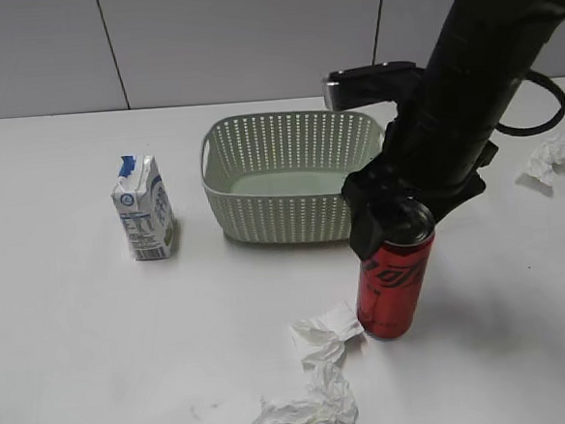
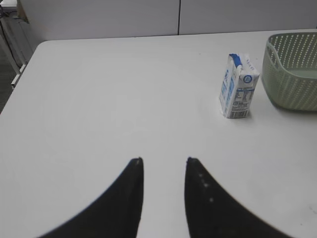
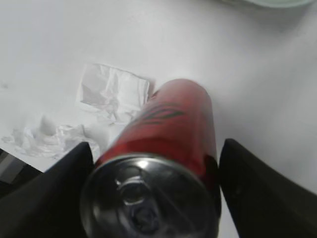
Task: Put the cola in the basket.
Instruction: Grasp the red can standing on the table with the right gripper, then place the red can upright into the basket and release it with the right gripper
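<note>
I see the cola (image 1: 394, 287) standing upright on the white table (image 1: 80, 362), in front of the basket (image 1: 290, 177) and toward its right end, apart from it. My right gripper (image 1: 392, 219) is down over the can's top. In the right wrist view the 2 fingers (image 3: 47, 198) sit on either side of the silver lid, the left one against the can's side; on the right a thin gap may remain, so I cannot tell whether the jaws are pinching the can or just bracketing it. The can's base looks to be on the table.

The basket holds nothing that I can see. A white-and-blue carton (image 1: 145, 208) stands upright to the left of the basket, near it but not touching. 1 crumpled tissue (image 1: 327, 331) lies just beside the can's base on its left, a 2nd tissue (image 1: 306, 409) lies nearer the front edge, and a 3rd tissue (image 1: 548, 156) lies far right.

My left gripper (image 2: 163, 168) hangs over bare table with its jaws spread, holding nothing; the carton and basket corner are well ahead of it on the right.
</note>
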`<state>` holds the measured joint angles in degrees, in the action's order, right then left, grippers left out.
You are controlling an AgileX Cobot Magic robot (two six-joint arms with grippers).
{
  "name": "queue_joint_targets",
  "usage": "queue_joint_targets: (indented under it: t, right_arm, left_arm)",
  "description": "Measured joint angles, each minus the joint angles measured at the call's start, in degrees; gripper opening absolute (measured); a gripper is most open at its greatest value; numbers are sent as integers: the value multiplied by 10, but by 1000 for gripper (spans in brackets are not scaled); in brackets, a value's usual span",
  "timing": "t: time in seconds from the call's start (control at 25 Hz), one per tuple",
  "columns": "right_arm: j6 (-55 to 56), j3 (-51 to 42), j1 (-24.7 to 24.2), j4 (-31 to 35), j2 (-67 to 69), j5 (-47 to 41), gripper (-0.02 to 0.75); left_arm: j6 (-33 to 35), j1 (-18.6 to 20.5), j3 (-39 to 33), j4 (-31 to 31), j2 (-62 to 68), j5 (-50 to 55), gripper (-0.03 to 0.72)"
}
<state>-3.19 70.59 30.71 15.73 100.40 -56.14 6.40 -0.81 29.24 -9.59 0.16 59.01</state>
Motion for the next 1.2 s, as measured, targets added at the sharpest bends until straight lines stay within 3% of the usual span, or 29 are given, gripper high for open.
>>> queue_joint_targets:
  t: [0.36,0.52,0.72,0.96,1.2]
  right_arm:
    - [4,0,4,-21,40,0,589]
    - [10,0,4,-31,41,-12,521]
    - [15,18,4,-33,45,-51,521]
    - [10,135,4,-44,46,-128,521]
    - [6,292,4,-68,48,-133,521]
  left_arm:
    - [0,0,0,0,0,0,229]
    - [0,0,0,0,0,0,229]
    - [0,0,0,0,0,0,229]
    - [0,0,0,0,0,0,229]
    - [0,0,0,0,0,0,229]
